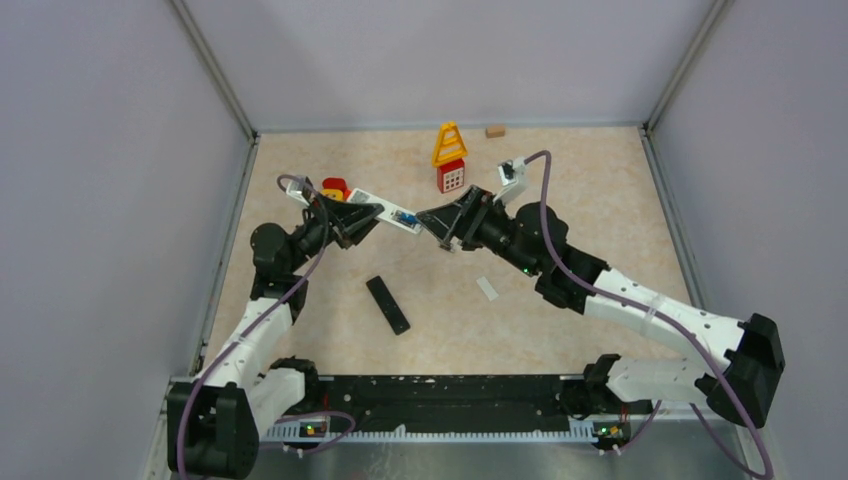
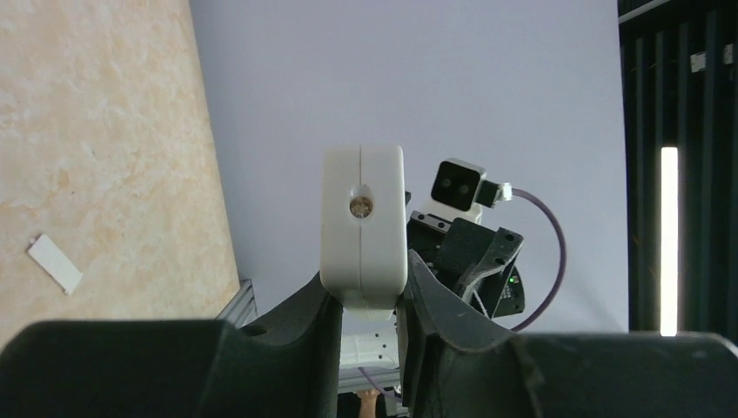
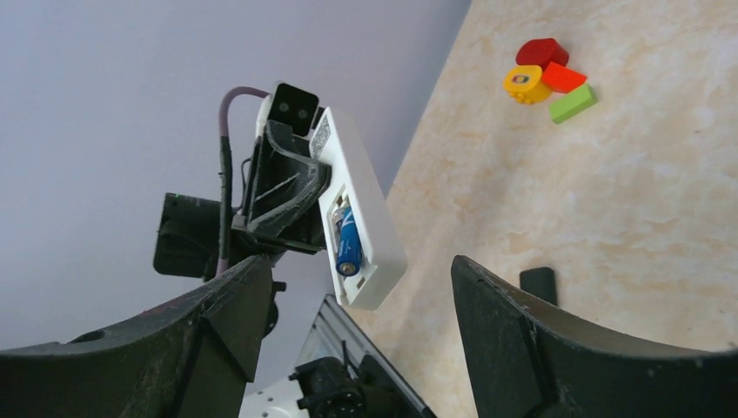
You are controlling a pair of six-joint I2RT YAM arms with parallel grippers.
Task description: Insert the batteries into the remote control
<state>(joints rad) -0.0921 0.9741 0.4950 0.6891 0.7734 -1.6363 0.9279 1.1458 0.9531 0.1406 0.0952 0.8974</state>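
- A blue-wrapped battery (image 3: 348,246) is being seen lying lengthwise in the open compartment of the white remote control (image 3: 374,226). Its silvery end is being pointed toward the remote's free end.
- In the top view the same battery (image 1: 404,216) is being shown as a small blue mark near the remote's (image 1: 385,212) right end.
- The remote is being held off the table (image 1: 600,220), with its open back turned toward the right wrist camera.
- The remote is being clamped by the left gripper (image 2: 365,287). The jaws are being pressed against its two long sides, and its end face (image 2: 363,226) is being presented to the left wrist camera.
- The right gripper (image 3: 358,266) is being held just beside the remote's free end, with its jaws spread wide. Whether it is touching the remote cannot be told.
- In the top view the two grippers (image 1: 365,215) (image 1: 432,222) are being seen facing each other across the remote.
- A slim black remote (image 1: 388,305) is being seen lying flat on the table, nearer the arm bases.
- A small white flat strip (image 1: 487,288) is being seen to its right, apart from it.
- A cluster of coloured toy blocks (image 3: 544,78) is being seen behind the left gripper.
- A yellow triangular piece (image 1: 449,145) is being seen standing on a red cube (image 1: 451,176) at the far side, with a small wooden block (image 1: 495,130) near the back wall.
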